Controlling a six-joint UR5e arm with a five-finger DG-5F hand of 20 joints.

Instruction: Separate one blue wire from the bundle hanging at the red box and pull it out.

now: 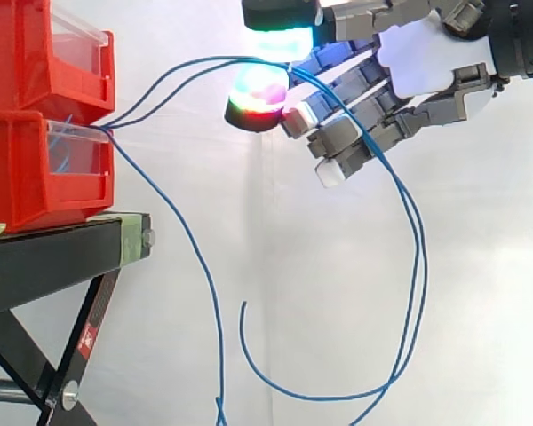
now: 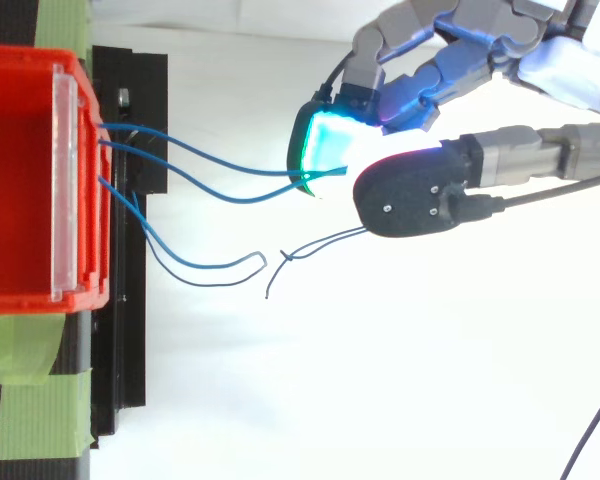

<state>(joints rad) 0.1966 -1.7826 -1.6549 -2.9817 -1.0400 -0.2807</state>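
Observation:
A bundle of blue wires comes out at the front of the lower red box (image 1: 27,169), also seen from above (image 2: 20,180). Two of these wires (image 1: 178,75) run up and to the right into my hand (image 1: 426,67). The hand is shut on them, pinching them between a cyan-glowing fingertip pad (image 1: 282,40) and a green-and-red one (image 1: 259,93). Past the pinch they drop in front of the fingers in a long loop (image 1: 417,266). In the top view the same two wires (image 2: 220,165) meet at the cyan pad (image 2: 328,140). Other blue wires (image 1: 182,226) hang down free from the box.
A second red box (image 1: 18,53) is stacked on the lower one. Both stand on a black stand (image 1: 44,253) with green tape (image 2: 30,400) at its edge. Loose wire ends (image 2: 205,265) curl just right of the box. A white curtain lies behind.

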